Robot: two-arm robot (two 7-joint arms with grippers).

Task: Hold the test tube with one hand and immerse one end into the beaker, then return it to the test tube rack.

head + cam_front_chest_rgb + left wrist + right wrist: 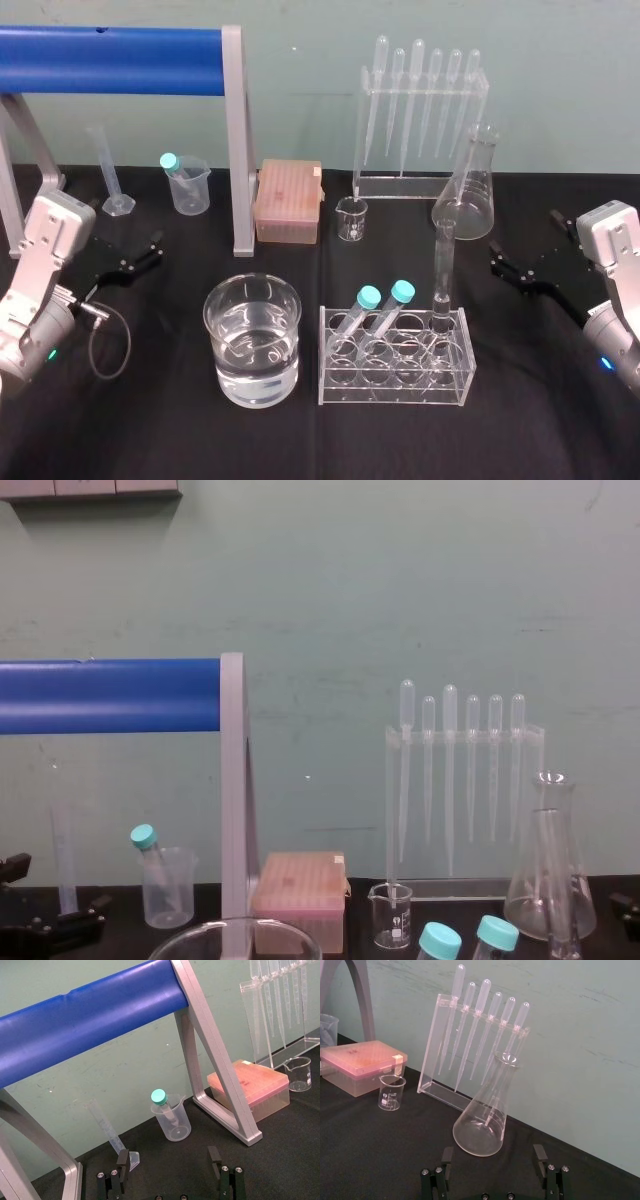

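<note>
1. Black two-finger left hand (150, 250) rests released, far left on the black table (150, 420).
2. Wide clear glass beaker (210, 325) of water waits.
3. Slim clear glass test tube (442, 265) stands upright in the clear plastic rack (395, 388); judging by this, nothing is begun.
4. Right hand (499, 261) sits released, nearer the tube.

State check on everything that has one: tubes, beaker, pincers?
test tube: upright in test tube rack, uncapped, unheld
beaker: upright, about half full of clear liquid
teal-capped tubes: capped, leaning in rack
left pincer: open, empty, idle at left
right pincer: open, empty, idle at right
</note>
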